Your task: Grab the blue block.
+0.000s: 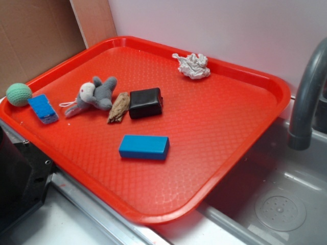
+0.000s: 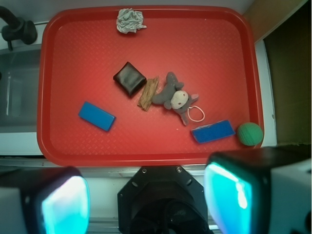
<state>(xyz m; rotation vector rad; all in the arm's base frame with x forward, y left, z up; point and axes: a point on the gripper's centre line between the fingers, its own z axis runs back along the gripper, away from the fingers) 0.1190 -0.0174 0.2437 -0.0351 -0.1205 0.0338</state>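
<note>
The blue block [image 1: 144,147] is a plain, long, flat blue brick lying on the red tray [image 1: 219,127], in front of the black block [image 1: 145,102]. In the wrist view the blue block [image 2: 97,116] lies at the tray's lower left, with nothing touching it. My gripper [image 2: 148,200] is open and empty, its two cyan-lit fingers [image 2: 58,202] spread wide. It sits high above the tray's near edge, well away from the block. The gripper does not show in the exterior view.
A smaller blue chunk [image 2: 213,131] lies beside a green ball [image 2: 250,133]. A grey plush toy [image 2: 175,97], a brown piece [image 2: 147,93] and a crumpled white wad [image 2: 130,21] also lie on the tray. A faucet [image 1: 306,97] and sink [image 1: 276,204] stand beside it. The black robot base [image 2: 158,195] is below.
</note>
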